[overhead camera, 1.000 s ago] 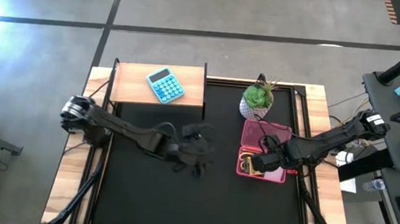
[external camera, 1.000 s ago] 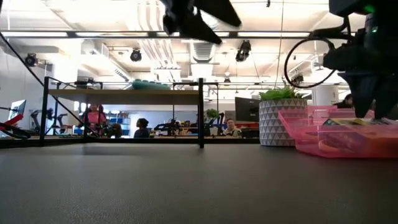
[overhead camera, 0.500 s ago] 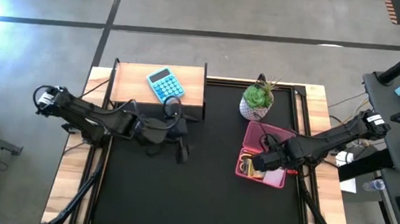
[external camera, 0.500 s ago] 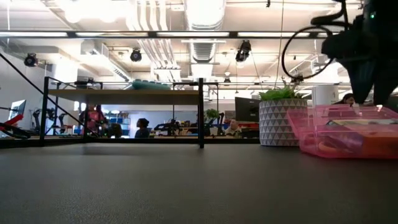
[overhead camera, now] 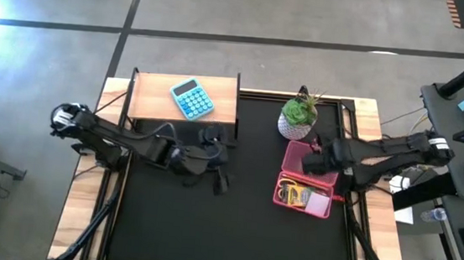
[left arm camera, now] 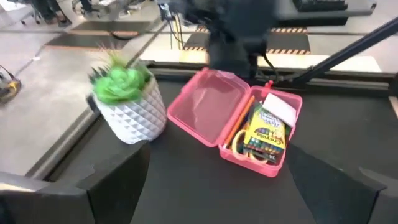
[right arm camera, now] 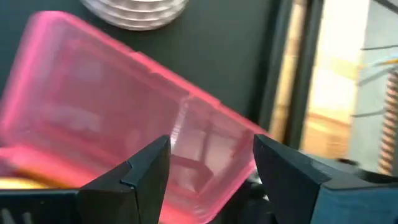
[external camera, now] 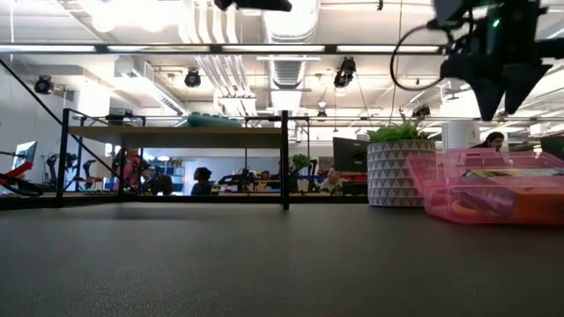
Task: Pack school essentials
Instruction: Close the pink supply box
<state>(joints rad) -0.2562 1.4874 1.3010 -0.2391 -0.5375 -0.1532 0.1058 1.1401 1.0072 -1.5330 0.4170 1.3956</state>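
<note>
An open pink case [overhead camera: 305,177] lies at the table's right, its lid [right arm camera: 93,106] folded back toward the far edge. In its base [left arm camera: 261,134] lie a yellow-green crayon box [left arm camera: 266,132], an orange pencil [left arm camera: 238,121], yellow-handled scissors [left arm camera: 239,148] and a pale notepad [left arm camera: 281,107]. My right gripper [overhead camera: 310,160] hangs open over the lid, clear of it [right arm camera: 211,180]. My left gripper [overhead camera: 222,168] hovers open over the table's middle, facing the case [left arm camera: 224,193].
A green plant in a white pot [overhead camera: 298,116] stands just beyond the case. A light-blue calculator [overhead camera: 193,99] lies on a raised wooden shelf [overhead camera: 155,98] at the far left. The black mat [overhead camera: 232,223] is bare toward the near edge.
My right gripper has risen from over the case's base and gone toward the far edge, tipping as it went, and now stands over the lid. My left gripper has risen and drawn back toward the table's left. Both stay open.
</note>
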